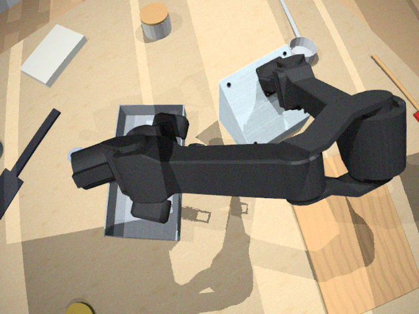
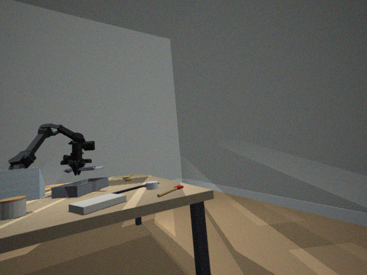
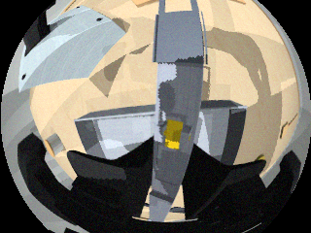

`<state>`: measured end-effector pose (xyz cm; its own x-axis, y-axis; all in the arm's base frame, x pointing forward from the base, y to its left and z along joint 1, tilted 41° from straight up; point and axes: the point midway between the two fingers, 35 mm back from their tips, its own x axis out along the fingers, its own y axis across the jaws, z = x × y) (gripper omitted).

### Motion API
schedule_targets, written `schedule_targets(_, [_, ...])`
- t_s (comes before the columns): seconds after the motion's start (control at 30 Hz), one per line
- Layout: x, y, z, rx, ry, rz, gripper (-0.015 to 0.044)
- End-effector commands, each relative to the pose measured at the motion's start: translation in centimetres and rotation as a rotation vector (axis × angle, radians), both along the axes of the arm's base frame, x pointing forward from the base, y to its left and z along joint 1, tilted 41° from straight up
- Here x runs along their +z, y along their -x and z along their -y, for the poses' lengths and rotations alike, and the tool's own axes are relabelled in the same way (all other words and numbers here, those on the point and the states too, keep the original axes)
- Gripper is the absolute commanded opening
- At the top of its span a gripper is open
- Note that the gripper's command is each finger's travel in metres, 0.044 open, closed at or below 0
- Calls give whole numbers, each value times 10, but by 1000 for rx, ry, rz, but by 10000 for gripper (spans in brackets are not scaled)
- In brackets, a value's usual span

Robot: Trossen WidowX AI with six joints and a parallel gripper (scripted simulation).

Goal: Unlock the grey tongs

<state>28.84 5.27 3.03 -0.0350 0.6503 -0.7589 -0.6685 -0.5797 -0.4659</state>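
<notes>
The grey tongs (image 2: pixel 89 167) (image 3: pixel 179 39) are held in the air, clear above the roasting tin (image 1: pixel 145 231) (image 2: pixel 60 191) (image 3: pixel 121 138). They lie roughly level, with their tips not pointing down; one rounded end shows left of the arm in the top view. My gripper (image 2: pixel 77 172) (image 3: pixel 169 138) is shut on the tongs, which pass between its fingers; a yellow patch shows on them in the wrist view. The arm hides most of the tongs in the top view. The tongs look closed; the lock's state cannot be told. The wooden board (image 1: pixel 382 250) lies near the arm's base.
A pale blue block (image 1: pixel 236 101) (image 2: pixel 20 183) (image 3: pixel 73 58) stands beside the tin, under the arm's base. A white slab (image 1: pixel 52 55) (image 2: pixel 97 203), a wooden-lidded jar (image 1: pixel 156 23) (image 2: pixel 13 208), a dark long-handled utensil (image 1: pixel 36 142) and a metal ladle (image 1: pixel 302 48) are also on the table.
</notes>
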Motion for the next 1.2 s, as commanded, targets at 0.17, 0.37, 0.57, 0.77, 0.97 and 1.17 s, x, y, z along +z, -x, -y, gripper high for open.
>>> schedule_targets(0.17, [54, 3, -34, -118, 19, -72, -150])
schedule_targets(0.37, [87, 14, -56, -197, 20, -133, -150])
schedule_targets(0.57, [119, 31, -77, -275, 15, -195, -150])
schedule_targets(0.77, [149, 54, -94, -351, 5, -261, -150])
schedule_targets(0.97, [171, 74, -105, -405, -7, -313, -150])
schedule_targets(1.17, [171, 75, -107, -408, -3, -316, -150])
